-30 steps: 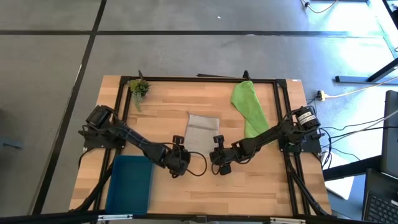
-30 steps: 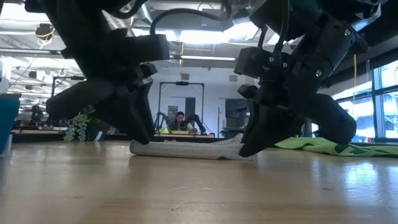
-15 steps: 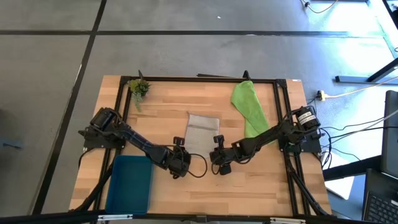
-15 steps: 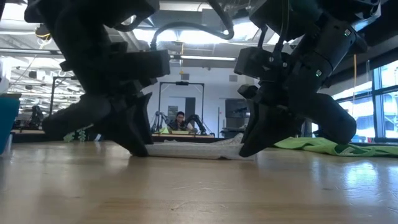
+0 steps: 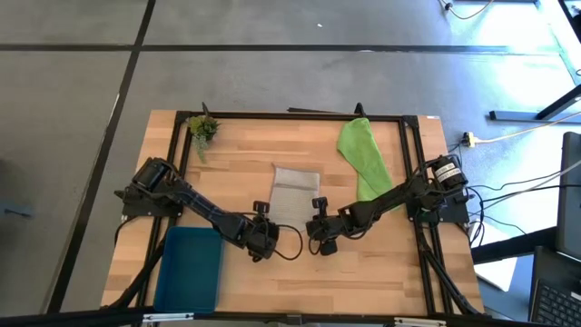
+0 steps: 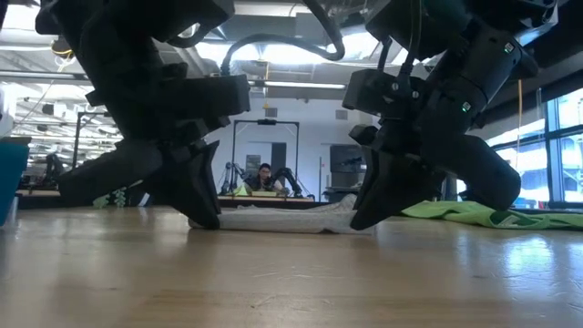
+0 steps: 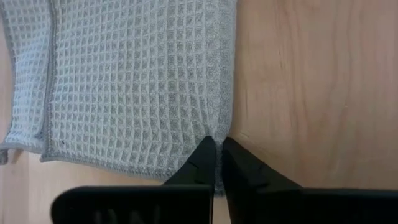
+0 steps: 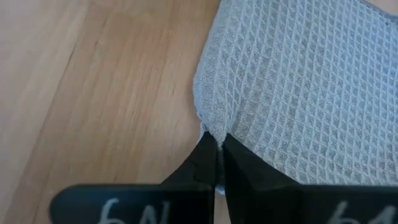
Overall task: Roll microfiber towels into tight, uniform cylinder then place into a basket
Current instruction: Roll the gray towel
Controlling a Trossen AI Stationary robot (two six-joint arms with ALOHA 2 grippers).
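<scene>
Left gripper (image 7: 218, 148) and right gripper (image 8: 217, 144) fingers pinched shut on near corners of grey waffle-weave towel (image 5: 294, 193) — seemingly flat on bench (image 5: 363, 263)

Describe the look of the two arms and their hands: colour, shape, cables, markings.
Both arms are black and jointed, each with a rounded motor housing at its base. The left hand and the right hand end in two slim, pointed black fingers. A black cable loops by the left wrist. Pale handwritten marks show on the right hand's body.
</scene>
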